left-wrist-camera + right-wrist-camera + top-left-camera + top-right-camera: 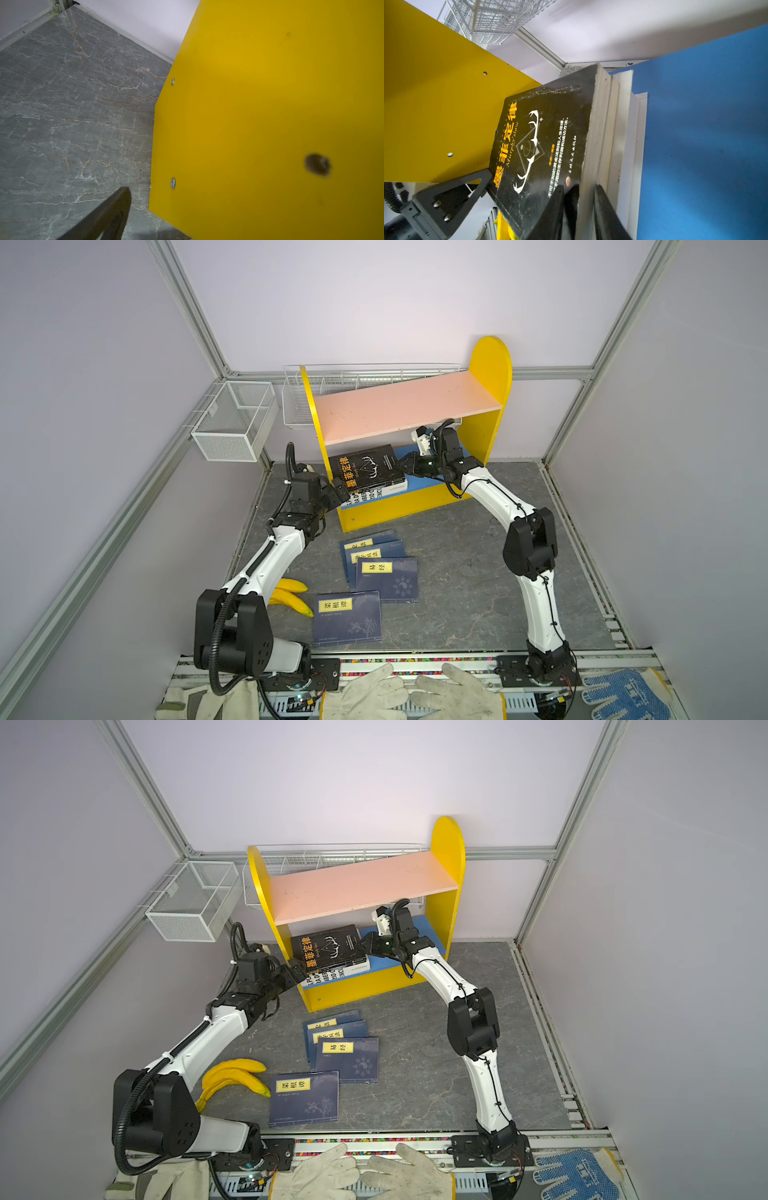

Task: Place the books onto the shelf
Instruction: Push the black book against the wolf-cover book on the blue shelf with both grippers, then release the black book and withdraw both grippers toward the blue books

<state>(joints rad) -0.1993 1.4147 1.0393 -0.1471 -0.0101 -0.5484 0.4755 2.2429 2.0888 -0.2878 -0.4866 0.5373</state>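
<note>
Right gripper (403, 465) pinches top black book (368, 468) of three on shelf (407, 404); left gripper (336, 494) gapes; four navy books (388, 578) at six o'clock.

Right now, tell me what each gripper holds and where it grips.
The right gripper pinches the top black book by its page edge; the left gripper holds nothing.
</note>
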